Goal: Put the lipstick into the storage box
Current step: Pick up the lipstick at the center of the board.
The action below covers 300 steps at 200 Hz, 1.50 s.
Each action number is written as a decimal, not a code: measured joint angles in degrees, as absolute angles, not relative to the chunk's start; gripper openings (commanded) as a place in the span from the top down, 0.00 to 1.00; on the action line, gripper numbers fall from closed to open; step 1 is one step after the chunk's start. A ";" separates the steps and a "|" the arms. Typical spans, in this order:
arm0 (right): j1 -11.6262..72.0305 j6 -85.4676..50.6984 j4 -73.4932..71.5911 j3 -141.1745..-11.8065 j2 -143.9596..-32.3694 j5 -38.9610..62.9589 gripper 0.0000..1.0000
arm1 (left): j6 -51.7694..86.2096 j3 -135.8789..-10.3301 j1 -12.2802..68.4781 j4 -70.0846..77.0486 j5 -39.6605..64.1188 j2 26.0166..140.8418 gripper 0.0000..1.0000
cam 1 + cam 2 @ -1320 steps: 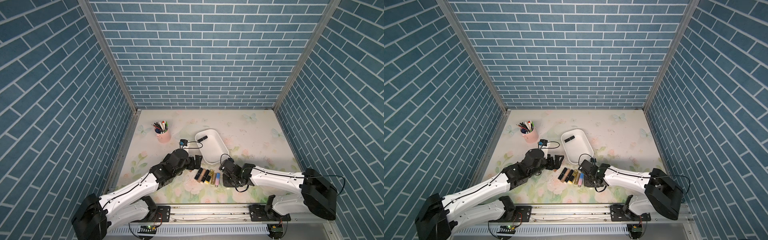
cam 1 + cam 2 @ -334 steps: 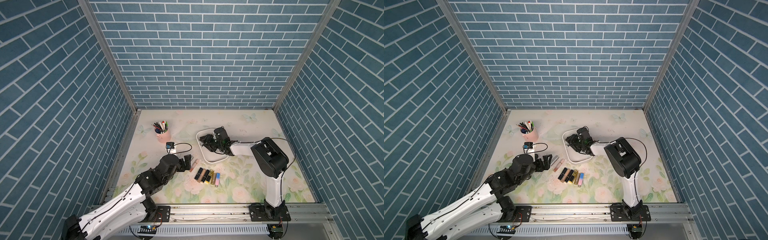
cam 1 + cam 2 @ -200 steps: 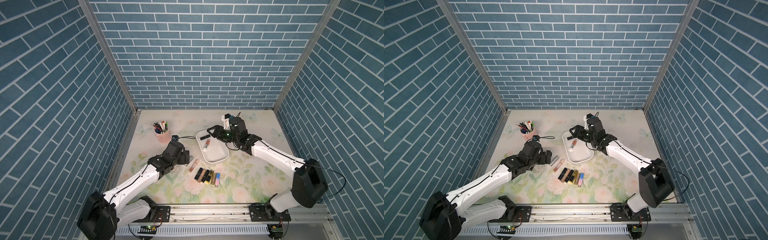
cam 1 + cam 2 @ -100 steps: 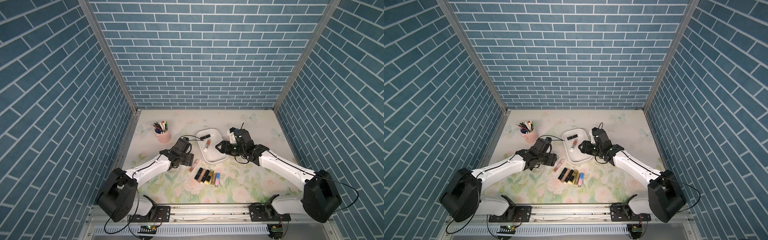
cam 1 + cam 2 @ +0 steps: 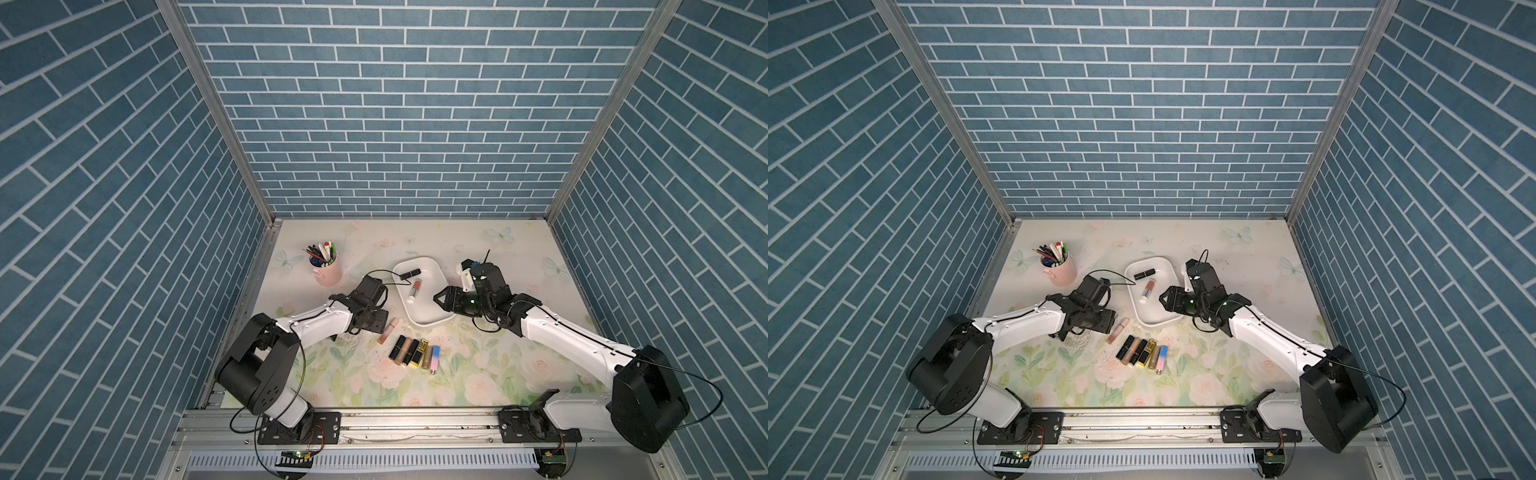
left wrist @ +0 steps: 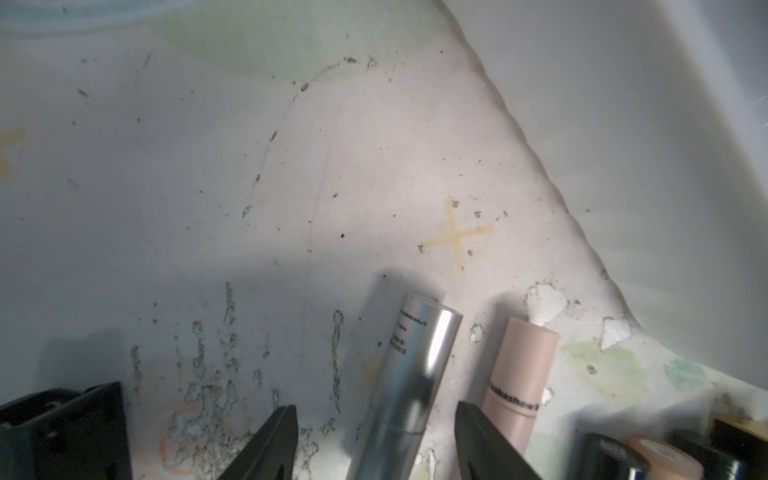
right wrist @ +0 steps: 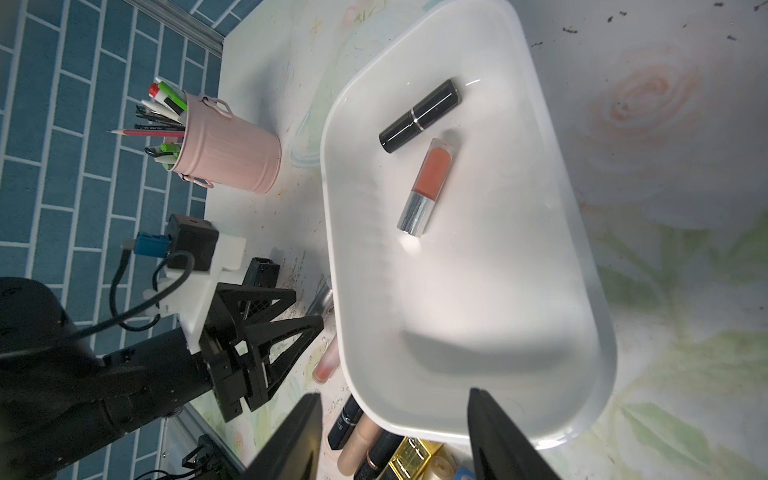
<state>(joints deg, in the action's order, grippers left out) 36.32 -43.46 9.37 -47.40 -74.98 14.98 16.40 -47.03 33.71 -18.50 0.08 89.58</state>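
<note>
Jaws of the left gripper stand apart astride a silver lipstick on the surface, near-left of the storage box; right gripper gapes empty. Risk: closing off-centre could roll it vs. the pink tube (just beside), skewing the grip.

A: The storage box is plain white; inside, one lipstick is glossy black, the lip gloss coral with a silver cap.
B: The pen cup is pink, the counter pale with roses and green leaves, the walls blue brick with white lines.
</note>
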 measured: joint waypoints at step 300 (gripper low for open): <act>31.94 -42.57 -10.22 -46.30 -75.24 31.88 0.28 | 16.82 -50.00 27.00 -17.04 14.94 78.02 0.81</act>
